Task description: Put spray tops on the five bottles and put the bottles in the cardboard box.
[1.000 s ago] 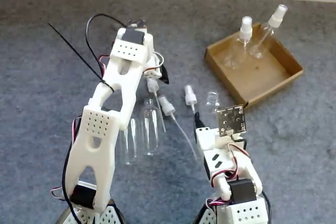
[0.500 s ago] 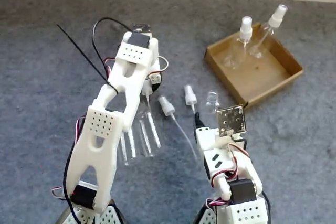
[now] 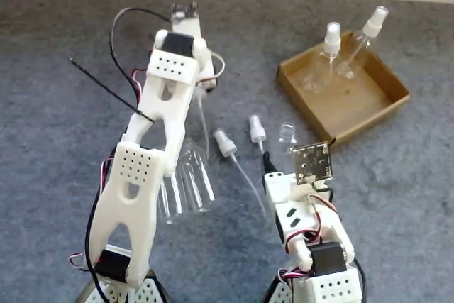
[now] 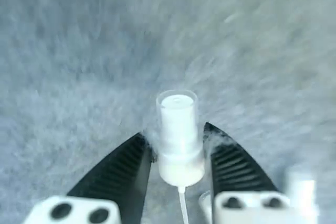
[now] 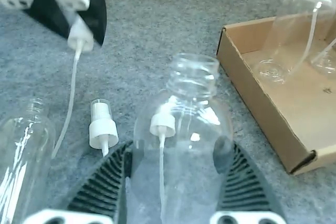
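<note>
My left gripper (image 4: 177, 136) is shut on a white spray top (image 4: 179, 129), held above the grey carpet with its thin tube hanging down (image 3: 204, 124). The same gripper (image 5: 79, 9) and spray top (image 5: 81, 38) hang beyond the right arm. My right gripper (image 5: 178, 153) is shut on an upright clear bottle (image 5: 184, 124) with an uncapped neck (image 3: 286, 135). Two loose spray tops (image 3: 225, 142) (image 3: 257, 130) lie on the carpet in front of it. Clear bottles (image 3: 186, 182) lie under the left arm. The cardboard box (image 3: 355, 103) at the far right holds two capped bottles (image 3: 323, 62).
The box's near wall (image 5: 257, 98) stands close to the held bottle, on the side away from the left arm. One lying bottle (image 5: 21, 156) is beside my right gripper. A black cable (image 3: 106, 83) runs along the left arm. Bare carpet stretches to the far left.
My left gripper has moved toward the table's far side and shut on the spray top, its tube now hanging free. The lying bottles have shifted a little. The right arm has kept still.
</note>
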Robot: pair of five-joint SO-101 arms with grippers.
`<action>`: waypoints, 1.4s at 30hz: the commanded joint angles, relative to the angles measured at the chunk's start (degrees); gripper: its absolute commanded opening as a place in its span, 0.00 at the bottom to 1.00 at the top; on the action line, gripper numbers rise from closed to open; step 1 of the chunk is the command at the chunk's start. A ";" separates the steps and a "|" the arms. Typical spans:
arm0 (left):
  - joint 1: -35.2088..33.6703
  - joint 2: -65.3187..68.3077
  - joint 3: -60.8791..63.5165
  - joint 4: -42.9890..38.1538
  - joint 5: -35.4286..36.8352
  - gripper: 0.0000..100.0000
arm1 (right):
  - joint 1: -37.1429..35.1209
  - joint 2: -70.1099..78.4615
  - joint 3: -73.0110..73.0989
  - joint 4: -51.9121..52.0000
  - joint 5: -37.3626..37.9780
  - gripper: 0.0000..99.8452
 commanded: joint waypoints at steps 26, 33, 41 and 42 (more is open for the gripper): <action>0.22 -34.51 -18.33 4.92 -8.53 0.03 | -4.79 -0.84 4.62 -1.71 0.26 0.09; -2.33 -37.58 -18.24 5.01 -16.44 0.03 | -4.79 -0.84 4.62 -1.71 0.26 0.09; -6.02 -42.07 -18.24 5.10 -17.41 0.03 | -4.79 -0.84 4.62 -1.71 0.26 0.09; -6.02 -42.86 -18.24 5.10 -17.49 0.03 | -4.79 -0.84 4.62 -1.71 0.26 0.09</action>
